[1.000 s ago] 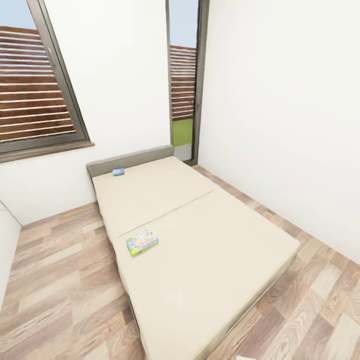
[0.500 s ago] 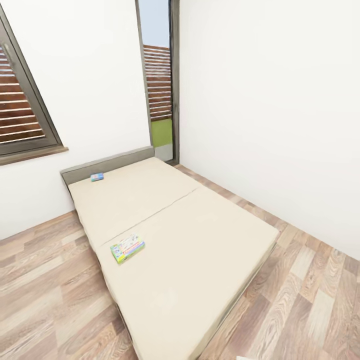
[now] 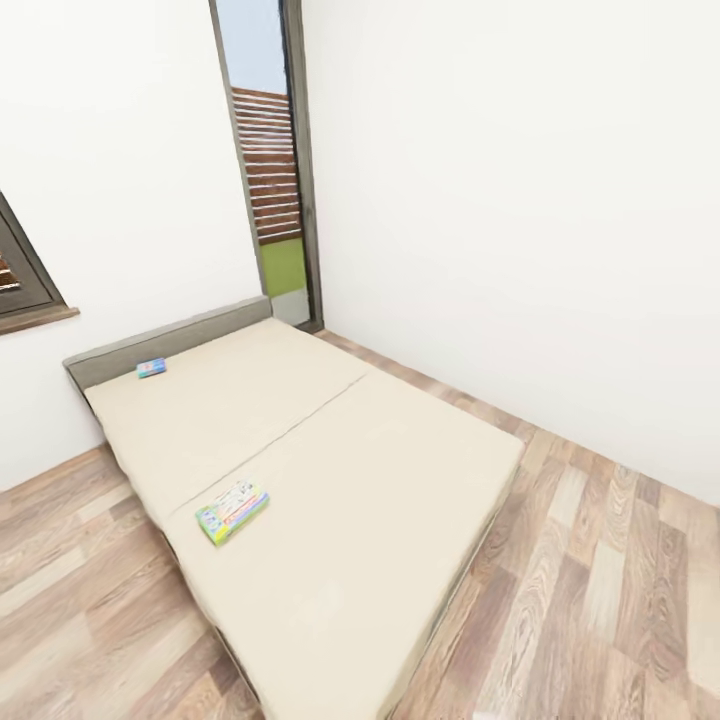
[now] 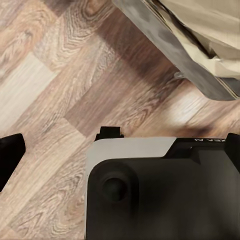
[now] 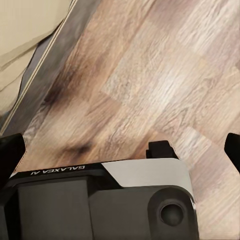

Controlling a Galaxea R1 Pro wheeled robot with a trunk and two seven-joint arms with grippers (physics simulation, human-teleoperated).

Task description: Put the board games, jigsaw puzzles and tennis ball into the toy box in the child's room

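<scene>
Two board games lie on the beige bed (image 3: pixel 340 470). A green-yellow printed box (image 3: pixel 231 511) rests near the bed's left edge, and a smaller blue one (image 3: pixel 151 367) sits by the grey headboard (image 3: pixel 165 342). My left gripper (image 4: pixel 120 150) hangs open over the wood floor, its dark fingertips (image 4: pixel 10 156) far apart with nothing between them. My right gripper (image 5: pixel 120 150) is open the same way, fingertips (image 5: pixel 233 150) spread. The bed frame (image 4: pixel 192 67) (image 5: pixel 42 82) passes through both wrist views. The table, toy box, jigsaw puzzles and tennis ball are out of view.
White walls stand behind and to the right of the bed. A tall narrow window (image 3: pixel 265 170) is in the corner, another window frame (image 3: pixel 20 285) at the far left. Wood floor (image 3: pixel 600 580) runs along both sides of the bed. The gripper's own body shows at the bottom of both wrist views.
The whole head view has slid left, so the camera has turned right. The bed and both game boxes keep their places relative to each other.
</scene>
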